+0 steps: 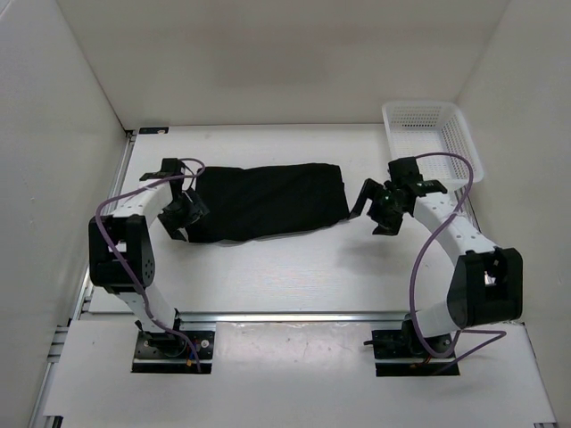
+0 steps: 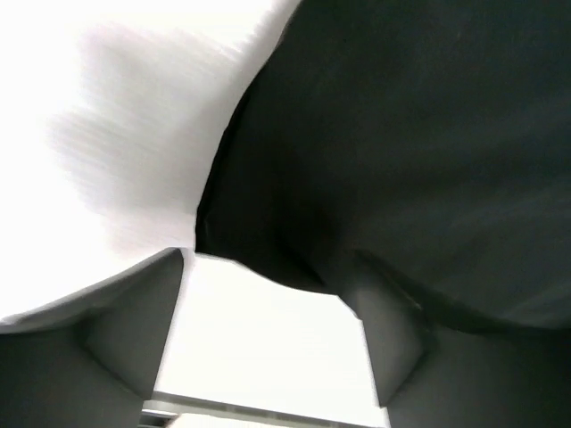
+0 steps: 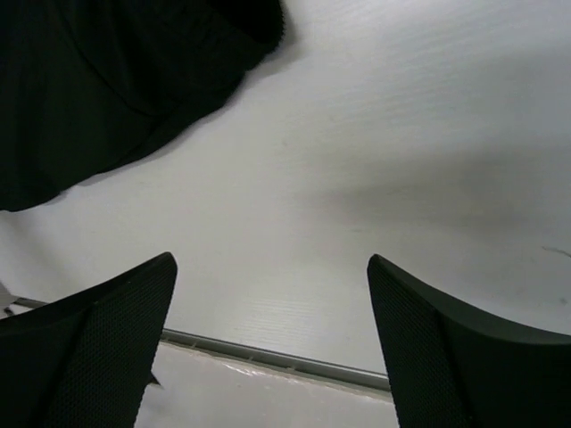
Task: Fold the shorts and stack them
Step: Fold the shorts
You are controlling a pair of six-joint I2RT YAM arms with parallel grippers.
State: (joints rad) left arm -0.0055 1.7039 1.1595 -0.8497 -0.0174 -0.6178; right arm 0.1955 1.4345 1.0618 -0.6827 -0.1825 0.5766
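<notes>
One pair of shorts lies folded flat, mid desk. The left jaws are released and empty at its left edge, the right jaws released just off its right end. Likely soft, light and floppy; pinch an edge or corner.

Item count: one pair of black shorts, centre frame. One white basket, upper right. Two robot arms: left arm, right arm.
</notes>
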